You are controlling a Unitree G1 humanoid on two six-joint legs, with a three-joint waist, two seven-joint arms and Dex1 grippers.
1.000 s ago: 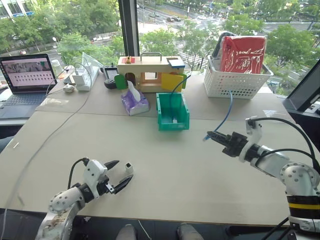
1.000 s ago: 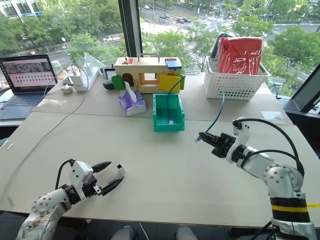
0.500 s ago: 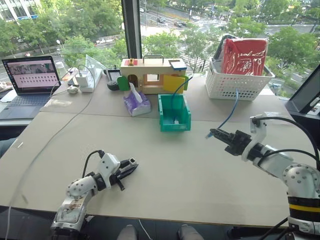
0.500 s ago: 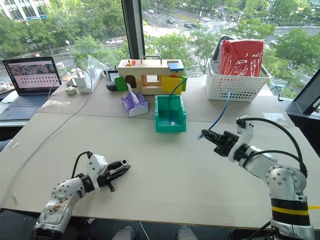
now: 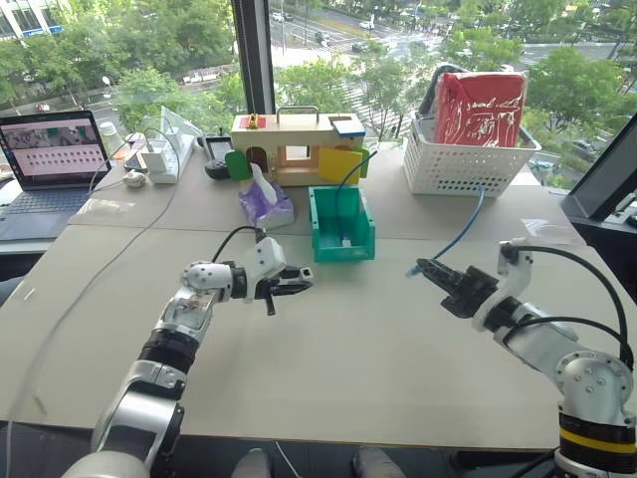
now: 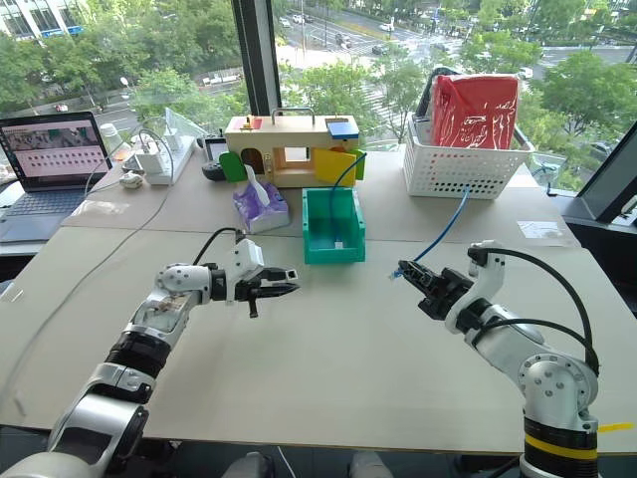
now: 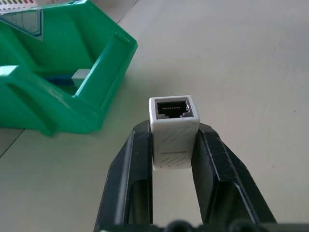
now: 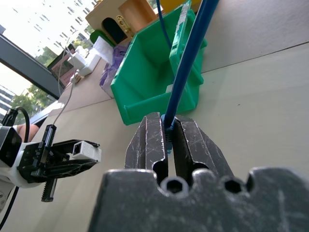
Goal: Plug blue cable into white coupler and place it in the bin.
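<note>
Between the two grippers, bare tabletop (image 5: 358, 339) lay open, with nothing on it from the near edge up to the bin (image 5: 341, 224). Farther back, clutter lined the far edge: wooden house (image 5: 297, 147), tissue pack (image 5: 265, 204) just left of the bin, white basket (image 5: 468, 159) to the right, laptop (image 5: 55, 149) at the far left. Grey cord (image 5: 100, 269) trailed over the left part of the table, well apart from the arms.

Against earlier: left gripper (image 5: 299, 285) had gone from wide open low near the front edge, beside the coupler, to clamped on the coupler (image 7: 174, 130) and lifted up over mid-table, just in front of the bin's left corner. Right gripper (image 5: 426, 269) had hardly shifted, still clenched on the cable (image 5: 460, 234) close behind its plug. Whole view had shifted a little between frames, so camera motion, not the bin or basket moving.

Coupler sat squeezed between both black fingers (image 7: 137, 159), long axis across the fingers, dark socket facing up and back toward the left wrist camera. Cable ran from the basket front down to the right gripper, long axis slanting toward the near left, plug end (image 5: 411, 270) pointing left at the coupler. Plug and socket were well apart, open air between. Bin stood with its low lip toward the robot, another blue cable and a white piece inside.
</note>
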